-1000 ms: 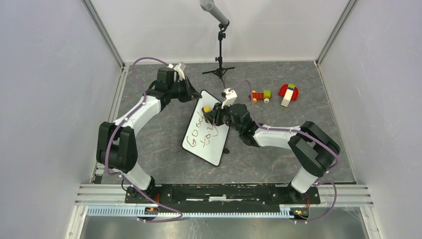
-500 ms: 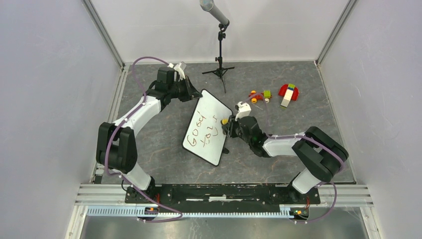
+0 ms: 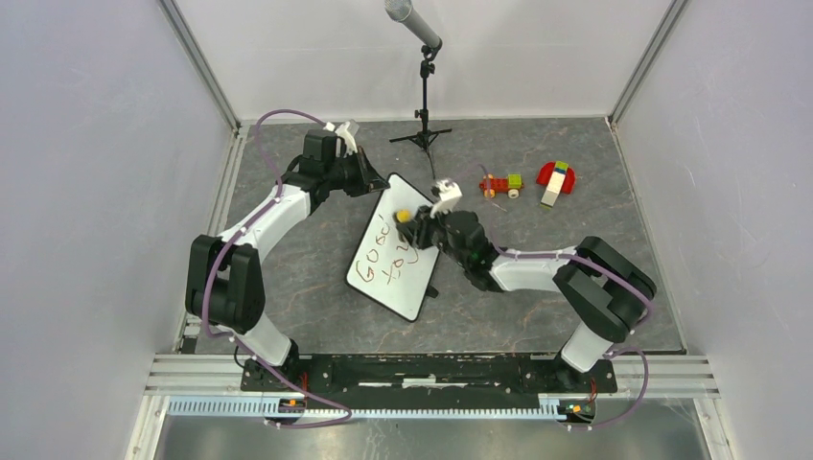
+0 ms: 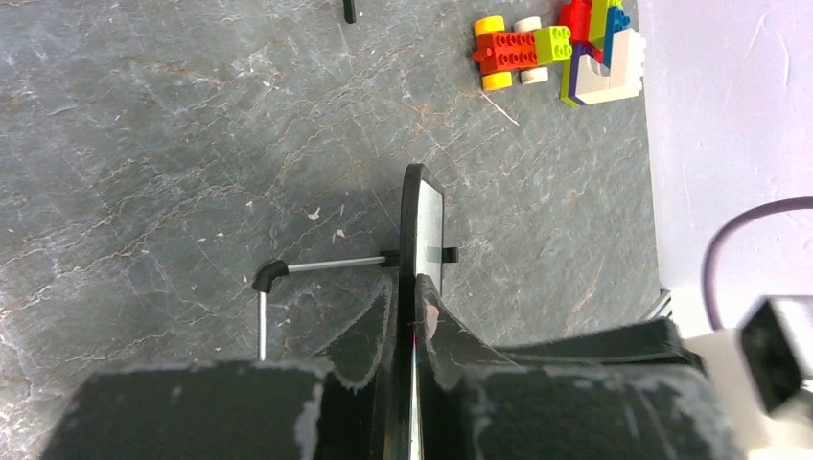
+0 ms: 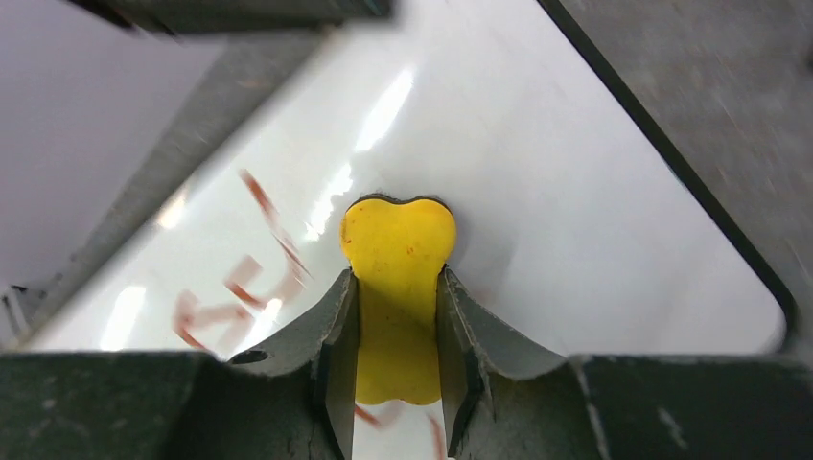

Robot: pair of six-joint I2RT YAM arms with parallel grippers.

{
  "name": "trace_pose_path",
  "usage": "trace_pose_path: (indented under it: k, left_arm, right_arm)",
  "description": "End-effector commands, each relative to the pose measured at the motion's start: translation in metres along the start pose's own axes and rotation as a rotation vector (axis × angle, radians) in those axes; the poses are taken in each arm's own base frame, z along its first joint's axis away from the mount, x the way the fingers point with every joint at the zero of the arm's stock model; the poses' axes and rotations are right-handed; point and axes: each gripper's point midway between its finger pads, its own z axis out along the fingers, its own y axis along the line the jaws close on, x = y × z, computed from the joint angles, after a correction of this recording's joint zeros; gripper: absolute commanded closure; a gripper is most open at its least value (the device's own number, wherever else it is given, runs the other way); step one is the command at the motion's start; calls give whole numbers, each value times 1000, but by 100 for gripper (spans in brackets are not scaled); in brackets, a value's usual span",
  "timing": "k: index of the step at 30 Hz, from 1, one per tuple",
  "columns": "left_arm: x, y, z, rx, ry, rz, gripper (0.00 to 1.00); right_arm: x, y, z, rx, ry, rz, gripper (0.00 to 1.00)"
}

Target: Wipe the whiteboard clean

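The whiteboard (image 3: 398, 264) is a white board with a black frame and red handwriting, propped tilted in the middle of the table. My left gripper (image 3: 372, 180) is shut on its far top edge; the left wrist view shows the board's edge (image 4: 422, 216) clamped between the jaws (image 4: 412, 307). My right gripper (image 3: 414, 222) is shut on a yellow eraser (image 3: 404, 216) and presses it on the board's upper part. In the right wrist view the eraser (image 5: 398, 287) sits between the fingers on the white surface (image 5: 575, 220), with red strokes to its left.
A microphone stand (image 3: 424, 96) stands at the back, close behind the board. A toy brick car (image 3: 501, 185) and a red, white and yellow brick build (image 3: 555, 180) lie at the back right. The board's wire foot (image 4: 288, 278) rests on the grey table.
My right gripper with the eraser swept from the board's top down to its right edge, then back up to the top. The board shifted slightly. The left gripper kept its hold.
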Motion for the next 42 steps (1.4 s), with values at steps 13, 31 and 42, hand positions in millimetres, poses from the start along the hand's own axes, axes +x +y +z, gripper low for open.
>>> trace_pose_path:
  k: [13,31,42]
  left_arm:
    - [9,-46,2,184,51,-3,98]
    - [10,-45,0,151,51,48,98]
    - [12,-42,2,138,52,54,98]
  right_arm:
    - [37,-13,-17,42,121,-76,76]
    - [20,-5,-22,-64,122,-96,32]
    - [-3,18,-10,-154,83,-118,43]
